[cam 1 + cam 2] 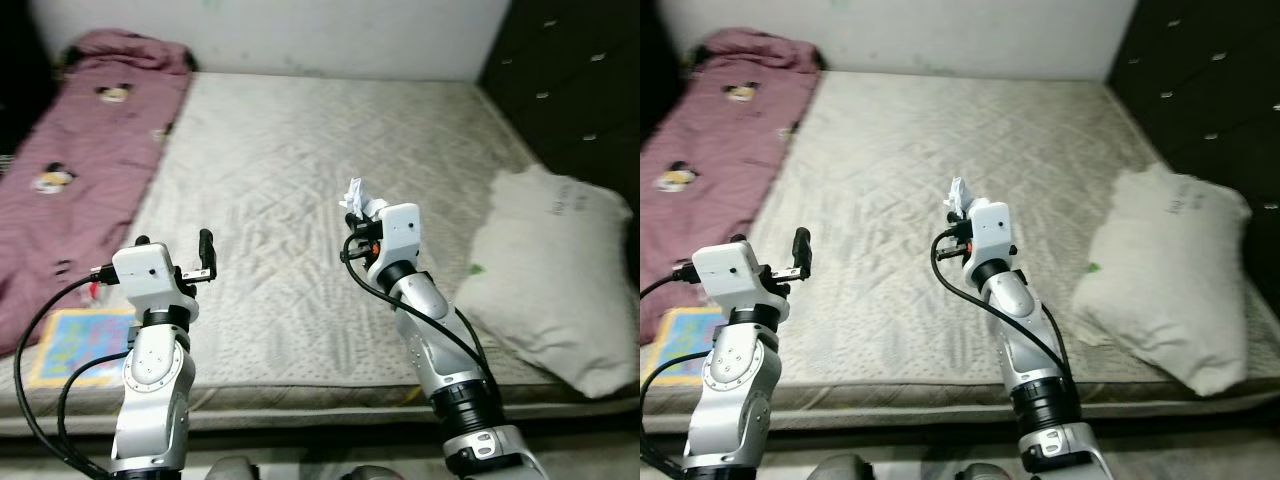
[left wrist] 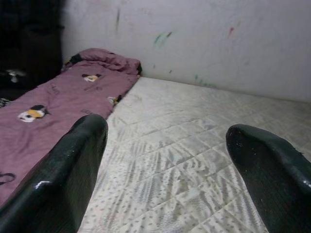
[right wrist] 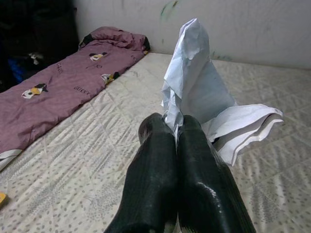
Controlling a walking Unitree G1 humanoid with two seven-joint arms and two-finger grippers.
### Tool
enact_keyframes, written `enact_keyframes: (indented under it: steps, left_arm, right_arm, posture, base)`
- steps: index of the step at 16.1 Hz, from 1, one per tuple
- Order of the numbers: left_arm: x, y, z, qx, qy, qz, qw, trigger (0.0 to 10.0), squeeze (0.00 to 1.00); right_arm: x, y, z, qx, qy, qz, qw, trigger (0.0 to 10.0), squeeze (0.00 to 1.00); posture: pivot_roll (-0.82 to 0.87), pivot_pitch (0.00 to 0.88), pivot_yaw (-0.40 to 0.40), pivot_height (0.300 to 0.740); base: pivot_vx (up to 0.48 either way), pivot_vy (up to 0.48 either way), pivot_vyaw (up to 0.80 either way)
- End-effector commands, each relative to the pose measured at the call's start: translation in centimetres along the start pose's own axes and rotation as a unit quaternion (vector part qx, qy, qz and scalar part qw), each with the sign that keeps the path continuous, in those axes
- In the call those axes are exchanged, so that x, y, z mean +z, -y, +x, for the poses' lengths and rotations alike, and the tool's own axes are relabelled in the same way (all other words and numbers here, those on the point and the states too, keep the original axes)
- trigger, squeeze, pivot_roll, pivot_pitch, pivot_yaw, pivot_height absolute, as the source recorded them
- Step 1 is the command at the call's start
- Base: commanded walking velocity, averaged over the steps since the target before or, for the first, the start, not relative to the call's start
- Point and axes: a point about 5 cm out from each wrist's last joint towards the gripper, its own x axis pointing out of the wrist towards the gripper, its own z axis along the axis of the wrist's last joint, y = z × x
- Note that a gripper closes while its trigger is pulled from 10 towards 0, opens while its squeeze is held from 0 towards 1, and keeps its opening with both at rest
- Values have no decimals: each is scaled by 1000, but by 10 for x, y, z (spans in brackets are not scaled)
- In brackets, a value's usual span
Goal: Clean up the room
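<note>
A pale quilted mattress spans the frame centre, a white scuffed wall along its top edge. A mauve cartoon-print blanket lies at left, a white lumpy pillow at lower right beside dark drawers. My right claw is clamped on crumpled white paper, raised above mid-mattress. My left claw, fingers apart, hovers at lower left.
</note>
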Motion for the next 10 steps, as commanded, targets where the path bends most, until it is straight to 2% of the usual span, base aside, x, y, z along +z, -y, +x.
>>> enact_keyframes:
  steps: [1, 4, 8, 10]
  left_arm:
    - [4, 4, 1, -8, 5, 3, 1000, 10000, 0]
    - [0, 6, -2, -8, -8, -2, 1000, 10000, 0]
    - [-5, 0, -6, 8, -25, -7, 1000, 10000, 0]
    - [-7, 3, -6, -2, -28, -3, 1000, 10000, 0]
  right_arm:
    - [3, 3, 0, -3, 6, -4, 1000, 10000, 0]
    - [2, 4, -1, 1, 5, -5, 1000, 10000, 0]
    - [-2, 5, -1, 2, -3, -6, 1000, 10000, 0]
    - [-6, 2, -2, 6, -9, -7, 1000, 10000, 0]
  posture:
    - [-27, 16, -21, 740]
    - [-20, 23, -26, 740]
    - [-16, 38, -28, 740]
    - [-15, 30, -25, 740]
  base:
    - [0, 319, 0]
    - [0, 480, 0]
    - [0, 480, 0]
    - [0, 480, 0]
